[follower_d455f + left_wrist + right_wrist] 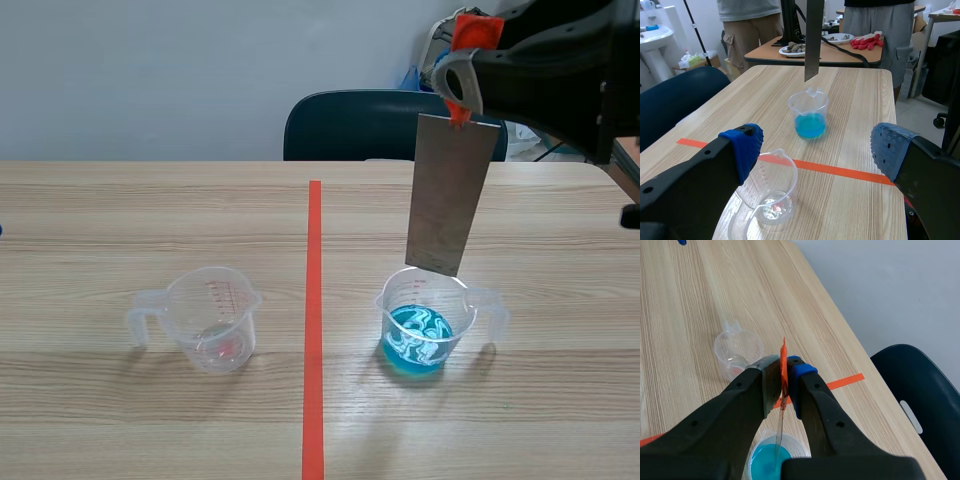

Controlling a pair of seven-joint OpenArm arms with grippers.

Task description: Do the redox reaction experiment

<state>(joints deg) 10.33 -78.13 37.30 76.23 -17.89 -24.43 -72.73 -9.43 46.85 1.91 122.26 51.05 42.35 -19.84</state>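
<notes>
scene view: plate (452,195) clear above beaker (421,338)

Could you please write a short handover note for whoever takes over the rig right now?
Left gripper: open, off to the left of the clear beaker, which looks nearly empty.
Right gripper: shut on the metal plate by its orange tab; the plate hangs upright.
Things: the plate's lower edge is just above the blue-liquid beaker, on the right of the tape line, and is not yet dipped.
Done: plate lifted and positioned over the beaker.
Left: lower the plate into the blue liquid.
</notes>
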